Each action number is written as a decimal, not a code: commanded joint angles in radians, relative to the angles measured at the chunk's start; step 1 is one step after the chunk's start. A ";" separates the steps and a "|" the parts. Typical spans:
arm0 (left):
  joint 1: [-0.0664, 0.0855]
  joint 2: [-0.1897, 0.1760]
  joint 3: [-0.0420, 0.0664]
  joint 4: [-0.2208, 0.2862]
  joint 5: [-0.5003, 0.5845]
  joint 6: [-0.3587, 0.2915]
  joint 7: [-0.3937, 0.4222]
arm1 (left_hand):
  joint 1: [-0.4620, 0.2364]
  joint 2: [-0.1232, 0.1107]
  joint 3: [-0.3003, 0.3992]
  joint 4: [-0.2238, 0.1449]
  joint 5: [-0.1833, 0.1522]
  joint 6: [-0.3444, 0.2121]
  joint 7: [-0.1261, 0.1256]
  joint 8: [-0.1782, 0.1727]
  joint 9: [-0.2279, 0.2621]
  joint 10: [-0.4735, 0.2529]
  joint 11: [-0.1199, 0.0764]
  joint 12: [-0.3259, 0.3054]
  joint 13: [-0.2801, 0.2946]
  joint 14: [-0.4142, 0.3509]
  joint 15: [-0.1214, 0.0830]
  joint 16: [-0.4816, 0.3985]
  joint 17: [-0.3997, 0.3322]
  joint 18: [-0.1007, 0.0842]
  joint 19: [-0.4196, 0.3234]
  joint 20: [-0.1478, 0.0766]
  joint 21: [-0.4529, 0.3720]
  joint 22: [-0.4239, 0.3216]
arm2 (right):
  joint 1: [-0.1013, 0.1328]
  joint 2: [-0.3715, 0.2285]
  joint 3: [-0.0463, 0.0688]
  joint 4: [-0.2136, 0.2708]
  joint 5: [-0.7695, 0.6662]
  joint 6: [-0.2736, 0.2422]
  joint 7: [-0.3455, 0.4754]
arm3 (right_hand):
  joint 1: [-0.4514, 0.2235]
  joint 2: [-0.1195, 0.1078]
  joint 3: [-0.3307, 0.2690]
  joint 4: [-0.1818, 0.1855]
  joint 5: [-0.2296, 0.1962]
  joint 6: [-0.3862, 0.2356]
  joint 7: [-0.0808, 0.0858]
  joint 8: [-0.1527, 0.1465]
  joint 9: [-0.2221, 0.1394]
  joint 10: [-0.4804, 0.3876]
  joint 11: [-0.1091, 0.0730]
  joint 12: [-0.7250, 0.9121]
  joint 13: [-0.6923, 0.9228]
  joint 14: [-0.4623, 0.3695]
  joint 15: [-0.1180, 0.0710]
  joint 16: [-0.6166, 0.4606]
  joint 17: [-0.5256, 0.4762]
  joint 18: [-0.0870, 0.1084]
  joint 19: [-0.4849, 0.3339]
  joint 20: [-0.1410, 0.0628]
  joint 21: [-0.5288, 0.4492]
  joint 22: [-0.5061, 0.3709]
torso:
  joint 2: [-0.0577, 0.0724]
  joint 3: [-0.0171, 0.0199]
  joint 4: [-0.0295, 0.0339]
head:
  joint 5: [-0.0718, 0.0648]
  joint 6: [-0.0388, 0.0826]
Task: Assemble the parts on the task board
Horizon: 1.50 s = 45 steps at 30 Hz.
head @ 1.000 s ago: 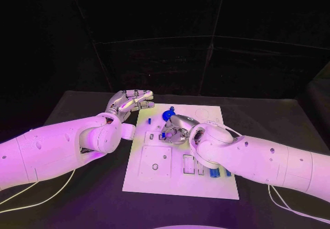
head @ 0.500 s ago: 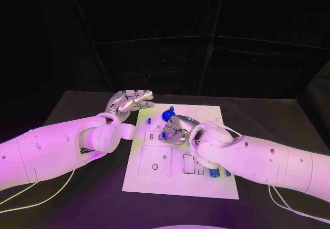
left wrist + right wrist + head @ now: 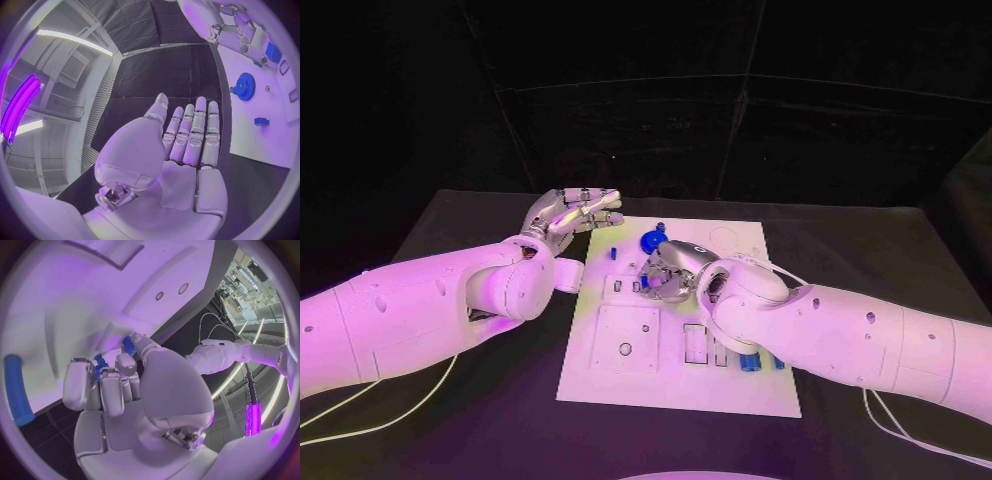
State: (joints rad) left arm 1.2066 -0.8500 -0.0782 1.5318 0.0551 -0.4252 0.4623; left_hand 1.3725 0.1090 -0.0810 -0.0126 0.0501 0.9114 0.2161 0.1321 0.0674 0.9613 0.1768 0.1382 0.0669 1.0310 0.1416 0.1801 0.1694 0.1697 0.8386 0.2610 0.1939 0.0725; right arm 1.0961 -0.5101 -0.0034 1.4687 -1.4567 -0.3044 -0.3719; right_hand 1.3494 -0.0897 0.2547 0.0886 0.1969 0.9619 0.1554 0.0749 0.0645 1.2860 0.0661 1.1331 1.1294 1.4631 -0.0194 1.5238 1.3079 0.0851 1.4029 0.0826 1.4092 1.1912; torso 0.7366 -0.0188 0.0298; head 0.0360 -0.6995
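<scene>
The white task board lies in the middle of the black table. My right hand is bent over the board's far half, its fingers curled in around a small blue part against the board. A blue gear sits just beyond that hand and also appears as the blue gear in the left wrist view. My left hand hovers by the board's far left corner, holding nothing, its fingers straight and side by side.
Two blue parts lie near the board's right edge. A blue cylinder lies on the board beside my right hand. A small blue piece sits near the board's left edge. Black table surrounds the board.
</scene>
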 commanded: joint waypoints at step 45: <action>0.020 -0.010 0.001 -0.042 -0.414 0.108 -0.410 | -0.136 -0.028 -0.029 0.062 0.007 0.166 -0.106 0.047 0.040 0.338 -0.158 0.381 0.318 0.500 -0.182 1.280 1.243 -0.030 0.549 -0.201 0.642 0.503 | 0.115 -0.273 0.027 0.139 0.362 -0.158 0.349 | 0.007 -0.012 -0.192 0.093 0.004 -0.116 0.020 0.016 0.005 -0.050 0.020 -0.020 -0.026 0.076 0.026 -0.029 0.131 -0.010 -0.004 0.029 -0.004 -0.005 | -0.033 0.0137 -0.0118 | 0.010 0.017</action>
State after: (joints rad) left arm 1.2206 -0.8609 -0.0792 1.4906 -0.1829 -0.3647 0.2253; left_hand 1.2409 0.0829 -0.1083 0.0459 0.0585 1.0777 0.1136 0.1747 0.1032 1.3115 0.0231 0.4865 0.3561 1.4654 -0.0365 1.4258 1.2911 0.1516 1.3809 0.0625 0.7814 0.5173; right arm 1.2052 -0.7780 0.0232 1.6076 -1.2078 -0.4699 -0.0805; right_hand 1.3574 -0.1081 0.0677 0.1823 0.1954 0.8389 0.1755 0.0862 0.0688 1.2431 0.0874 1.1151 1.1041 1.4633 0.0019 1.4986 1.3075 0.0851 1.3991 0.1073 1.4091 1.1871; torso 0.7153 -0.0094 0.0212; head 0.0430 -0.6813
